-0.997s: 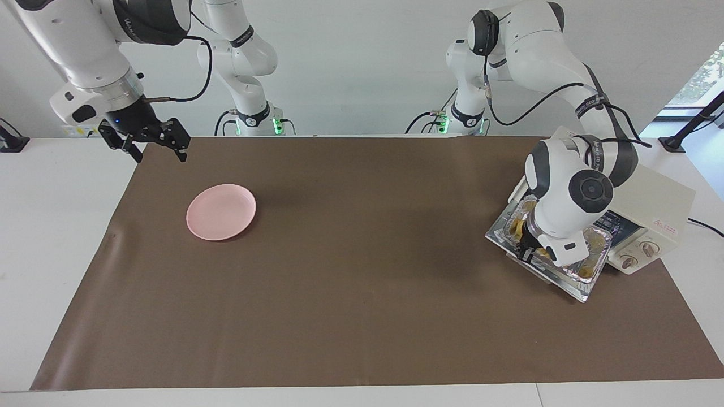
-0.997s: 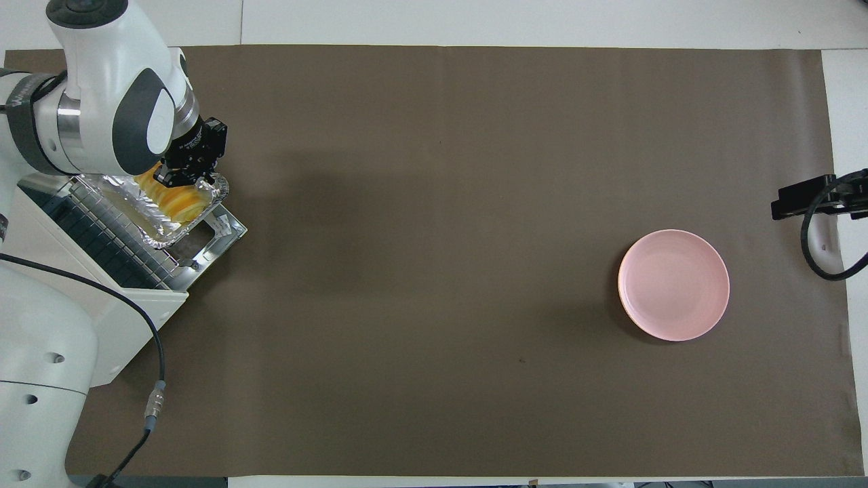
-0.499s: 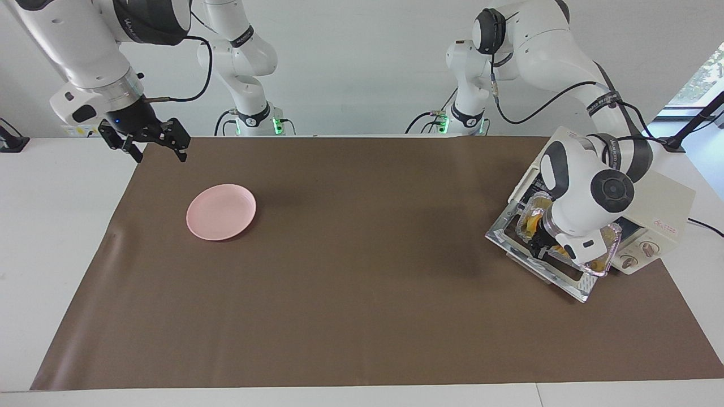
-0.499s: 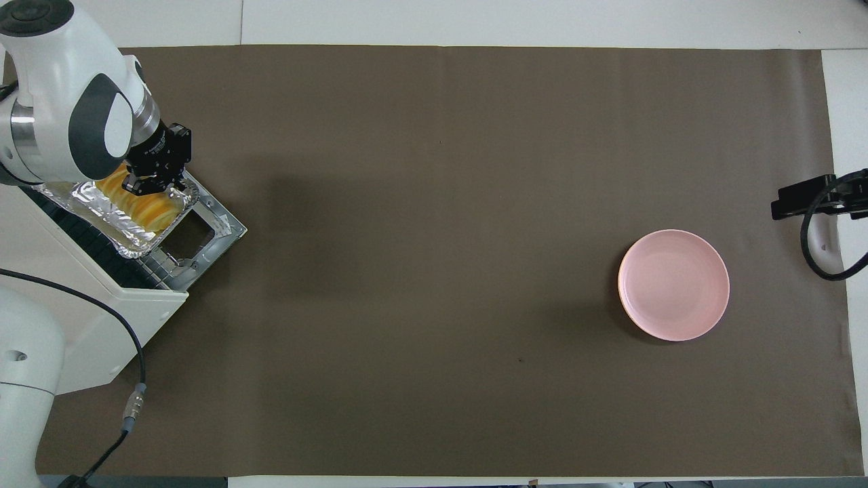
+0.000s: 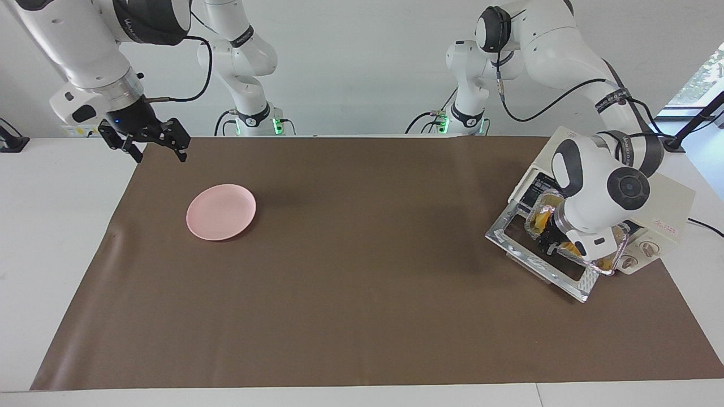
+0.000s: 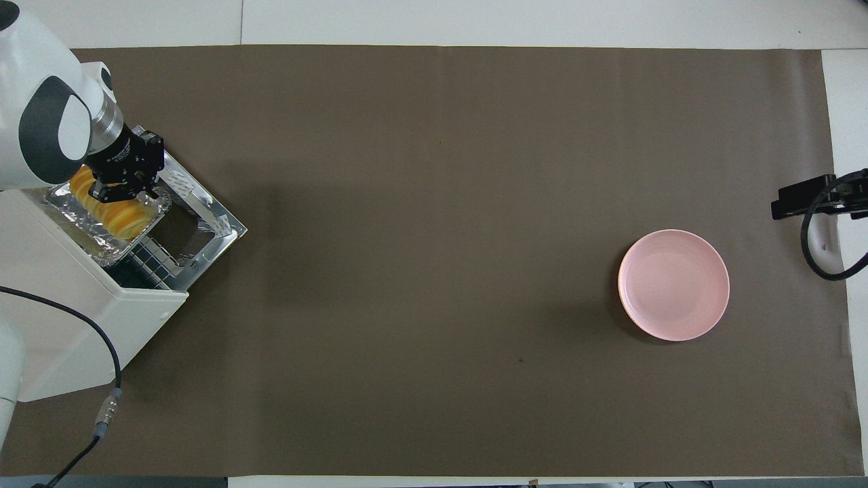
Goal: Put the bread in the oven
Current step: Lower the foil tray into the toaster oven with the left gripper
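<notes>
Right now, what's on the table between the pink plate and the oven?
Nothing but the bare brown mat. In the overhead view the stretch from the pink plate to the oven and its open door holds no objects.

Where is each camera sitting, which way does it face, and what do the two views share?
Facing view: high across the table, looking at the robots; most of both arms shows, the left gripper at the oven, the right gripper waiting open near the plate.
Overhead view: above the robots' end, looking steeply down; only the left arm's wrist and the right gripper's edge show.
Shared: oven, foil tray, bread, plate, mirrored by half a turn.
</notes>
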Robot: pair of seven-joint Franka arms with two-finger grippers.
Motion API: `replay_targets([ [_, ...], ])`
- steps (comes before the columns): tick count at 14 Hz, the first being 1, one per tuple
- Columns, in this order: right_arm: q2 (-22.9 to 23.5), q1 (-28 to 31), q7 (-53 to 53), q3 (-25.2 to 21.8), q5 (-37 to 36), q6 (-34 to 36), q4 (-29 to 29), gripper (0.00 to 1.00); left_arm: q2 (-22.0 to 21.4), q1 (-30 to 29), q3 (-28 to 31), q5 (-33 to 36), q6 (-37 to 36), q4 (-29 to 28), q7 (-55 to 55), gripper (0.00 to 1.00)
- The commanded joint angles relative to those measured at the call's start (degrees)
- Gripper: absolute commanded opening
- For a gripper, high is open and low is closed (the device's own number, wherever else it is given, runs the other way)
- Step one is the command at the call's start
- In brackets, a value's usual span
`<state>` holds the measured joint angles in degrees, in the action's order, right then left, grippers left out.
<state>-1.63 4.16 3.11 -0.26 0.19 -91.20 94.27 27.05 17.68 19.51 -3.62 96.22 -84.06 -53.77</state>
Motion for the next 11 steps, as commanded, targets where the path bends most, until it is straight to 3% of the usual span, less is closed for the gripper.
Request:
replay_targets([
  [1,-1.0,0.9,1.2,0.7,-0.9,0.4,0.9,1.00,-4.7,-0.5,-0.4,0.9,0.0,-5.5,1.7,0.00],
  [11,-1.0,0.9,1.2,0.7,-0.9,0.4,0.9,1.00,-8.2,1.7,-0.6,0.9,1.2,-10.5,0.6,0.00],
])
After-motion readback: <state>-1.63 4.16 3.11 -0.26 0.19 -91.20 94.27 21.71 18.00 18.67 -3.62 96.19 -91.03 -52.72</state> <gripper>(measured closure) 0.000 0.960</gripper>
